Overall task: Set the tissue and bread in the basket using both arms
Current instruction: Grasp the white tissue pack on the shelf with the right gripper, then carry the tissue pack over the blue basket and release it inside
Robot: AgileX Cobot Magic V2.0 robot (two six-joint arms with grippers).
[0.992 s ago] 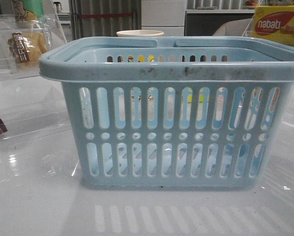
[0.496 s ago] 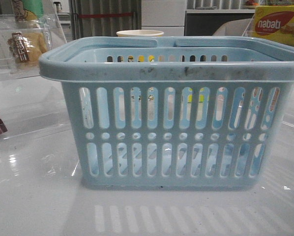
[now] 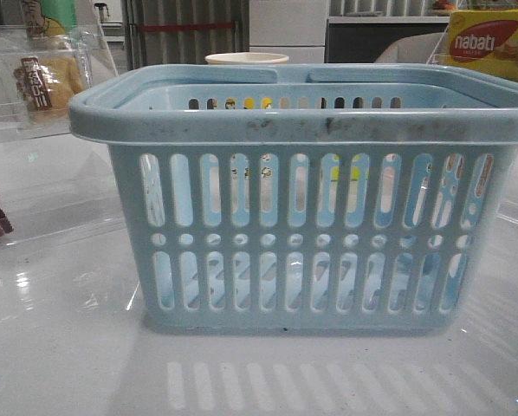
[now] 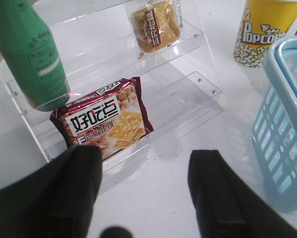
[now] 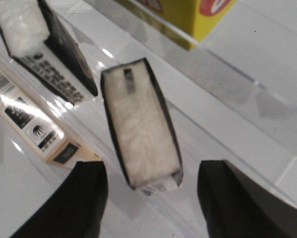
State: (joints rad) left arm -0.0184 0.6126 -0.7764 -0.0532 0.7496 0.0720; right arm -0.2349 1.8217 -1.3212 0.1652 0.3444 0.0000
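The light-blue basket (image 3: 302,130) stands mid-table in the front view; its corner shows in the left wrist view (image 4: 285,114). The bread (image 4: 156,24), golden in a clear wrapper, lies on the upper step of a clear shelf (image 4: 188,94); it also shows far left in the front view (image 3: 47,82). My left gripper (image 4: 146,171) is open and empty above the table, short of that shelf. The tissue (image 5: 141,131), a dark-edged packet with a pale face, lies on a clear shelf. My right gripper (image 5: 151,186) is open, its fingers on either side of the packet's near end, apart from it.
A maroon wrapper (image 4: 106,119) and a green bottle (image 4: 32,54) sit on the left shelf. A popcorn cup (image 4: 262,29) stands by the basket. A second dark packet (image 5: 39,39), a beige pack (image 5: 32,124) and the yellow nabati box (image 3: 493,43) are on the right shelf.
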